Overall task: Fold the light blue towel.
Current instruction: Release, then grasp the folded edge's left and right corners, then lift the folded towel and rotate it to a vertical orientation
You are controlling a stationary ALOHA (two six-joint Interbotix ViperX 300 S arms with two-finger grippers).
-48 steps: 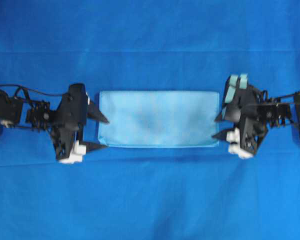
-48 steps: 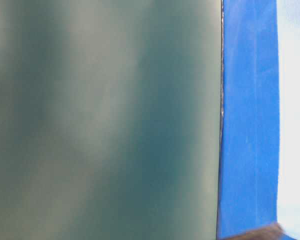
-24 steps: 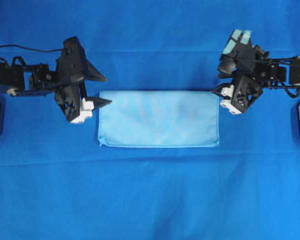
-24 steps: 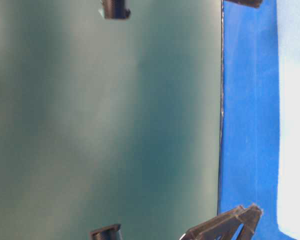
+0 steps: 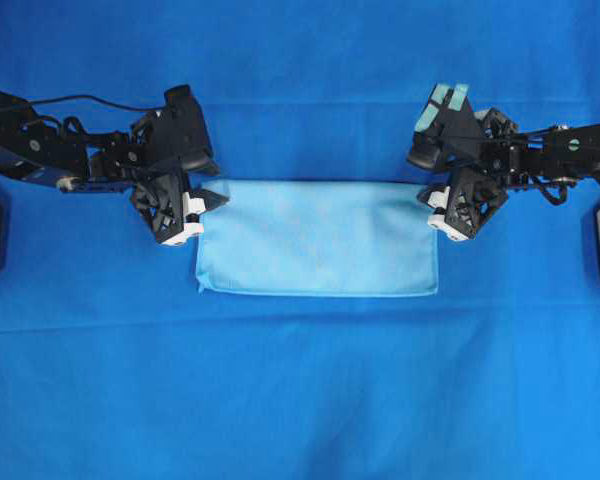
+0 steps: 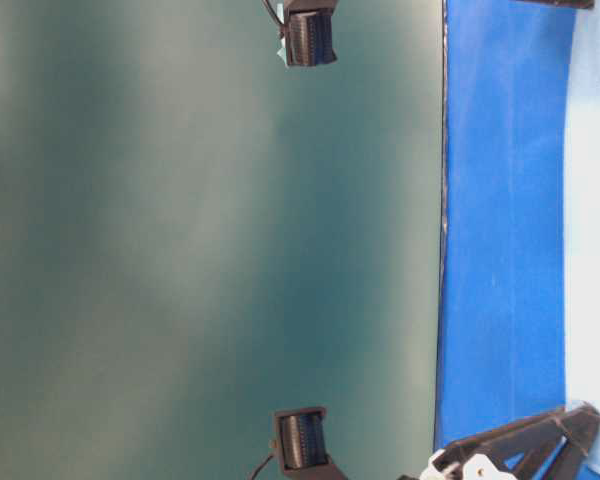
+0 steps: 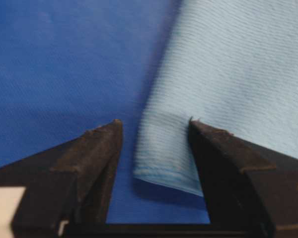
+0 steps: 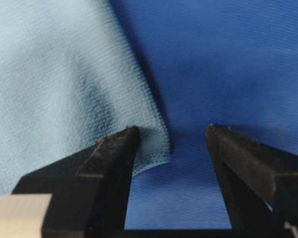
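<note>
The light blue towel [image 5: 318,238] lies flat on the table as a wide folded rectangle. My left gripper [image 5: 218,185] is open at the towel's far left corner. In the left wrist view the jaws [image 7: 155,124] stand apart with the towel's [image 7: 228,74] corner between them, slightly raised off the table. My right gripper [image 5: 423,183] is open at the far right corner. In the right wrist view the jaws [image 8: 171,130] stand apart, and the towel's [image 8: 54,74] hemmed corner lies against the inner side of the left finger [image 8: 114,158].
The royal-blue cloth [image 5: 300,400] covers the whole table. The table-level view is turned sideways: a green wall [image 6: 210,240], a strip of blue cloth [image 6: 500,250], the towel's pale edge [image 6: 592,200] and a black finger [image 6: 540,445] at the bottom.
Both grippers have moved from the towel's short sides toward its far edge, then inward onto the two far corners. The towel has not moved.
</note>
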